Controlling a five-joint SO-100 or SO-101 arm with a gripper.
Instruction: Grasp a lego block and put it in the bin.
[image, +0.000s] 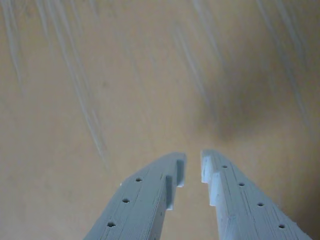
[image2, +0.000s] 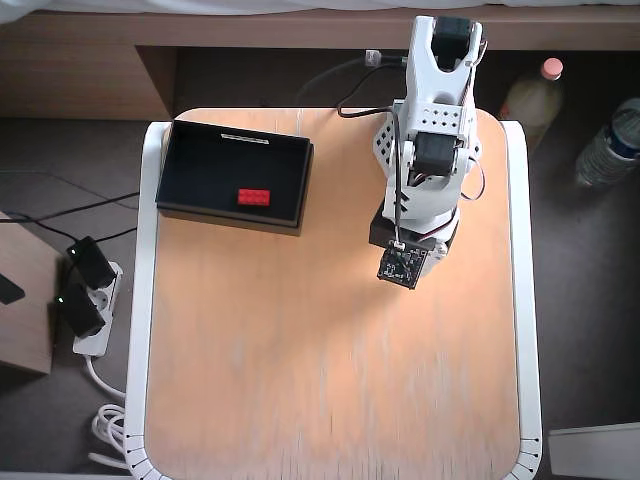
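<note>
— Where do we stand? In the overhead view, the table (image2: 330, 380) carries the bin (image2: 200, 160) at upper left, and the red lego block (image2: 253, 197) lies inside it, long axis left-right.

— And our gripper (image: 193, 167)?

— Well apart from the bin, to its right. In the wrist view we see the jaws nearly together, a narrow gap, holding nothing, over bare wood.

— Hidden?

— Overhead, the arm (image2: 430, 150) covers the fingertips; the wrist view shows neither bin nor block.

The lego block (image2: 253, 197) lies inside the bin (image2: 190, 150).
</note>
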